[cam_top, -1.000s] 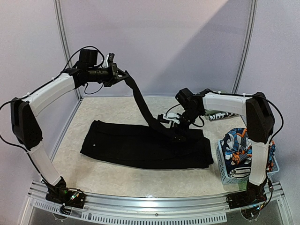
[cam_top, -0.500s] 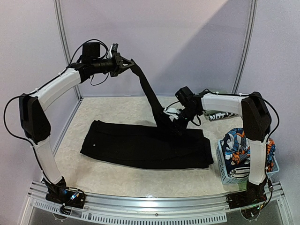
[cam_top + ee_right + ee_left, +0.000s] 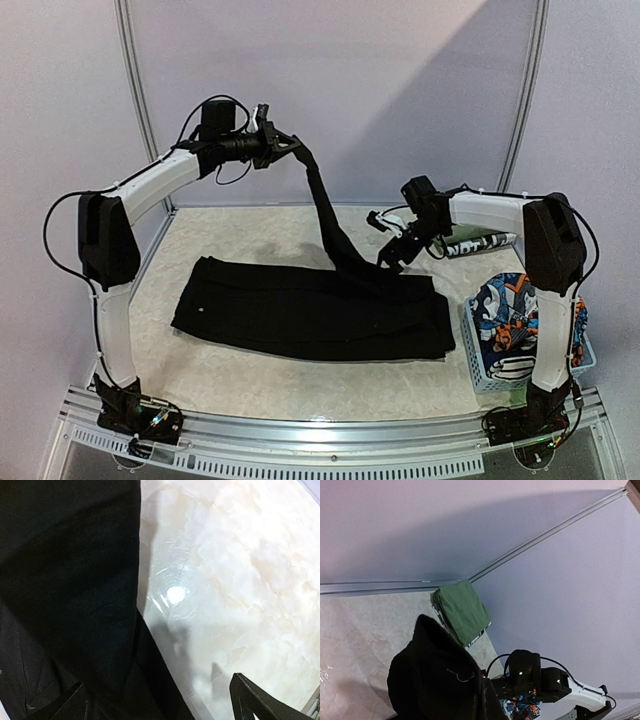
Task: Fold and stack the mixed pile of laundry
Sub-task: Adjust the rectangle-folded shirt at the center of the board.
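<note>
Black garment (image 3: 310, 315) — flat across middle of table (image 3: 250, 235), one strip hanging from left tool (image 3: 287, 147), which is clamped on it above the far edge. Right tool (image 3: 392, 256) — jaws wide apart, at that garment's far right corner. Cartoon-print garment (image 3: 505, 305) in basket (image 3: 488, 375), near right corner.

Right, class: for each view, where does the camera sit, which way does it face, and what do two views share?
Top external: above, behind the bases, looking down over the table; left arm and right arm show, left gripper holding the black garment.
Left wrist: high, facing across toward the far right corner and the green cloth; the right arm shows.
Right wrist: low, facing down at garment and table; both fingertips show.
Shared: all see the black garment.
</note>
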`<act>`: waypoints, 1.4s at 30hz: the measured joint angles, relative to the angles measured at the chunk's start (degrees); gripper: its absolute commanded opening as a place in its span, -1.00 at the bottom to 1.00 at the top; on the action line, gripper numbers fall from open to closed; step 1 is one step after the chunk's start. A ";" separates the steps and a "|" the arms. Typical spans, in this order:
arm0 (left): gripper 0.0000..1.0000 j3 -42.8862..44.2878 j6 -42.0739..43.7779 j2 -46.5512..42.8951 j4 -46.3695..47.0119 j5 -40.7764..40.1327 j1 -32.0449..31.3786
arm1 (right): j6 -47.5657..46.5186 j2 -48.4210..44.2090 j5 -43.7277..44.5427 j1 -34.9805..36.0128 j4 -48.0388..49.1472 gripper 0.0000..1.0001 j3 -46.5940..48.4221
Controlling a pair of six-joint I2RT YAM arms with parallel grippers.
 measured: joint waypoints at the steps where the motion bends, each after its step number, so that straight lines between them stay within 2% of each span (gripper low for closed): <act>1: -1.00 1.66 -0.42 1.01 0.35 0.04 -0.02 | 0.22 0.00 -0.09 0.00 -0.04 0.89 0.00; 8: -1.00 5.07 -3.43 2.03 4.35 -0.20 -0.04 | -0.09 0.00 -3.21 -0.79 -0.85 0.93 0.00; 11: -1.00 -0.57 -6.36 -0.85 7.43 -1.60 -0.04 | -0.76 0.00 -4.17 -1.73 -1.64 0.94 0.00; 16: -1.00 -17.03 -12.79 -9.55 14.34 -5.31 -0.04 | -1.81 0.00 -5.07 -3.39 -3.32 0.92 0.15; 25: -0.99 -29.94 -20.63 -14.69 24.20 -7.65 -0.04 | -0.61 4.00 -3.72 -3.39 -4.15 0.92 5.29; 34: -0.92 -36.63 -22.69 -16.00 24.79 -10.32 -0.07 | 0.17 4.33 -1.62 -3.39 -3.93 0.93 4.96; 42: -1.00 -38.36 -27.58 -19.69 28.65 -12.15 -1.11 | 0.13 4.33 -2.99 -3.39 -3.96 0.94 4.96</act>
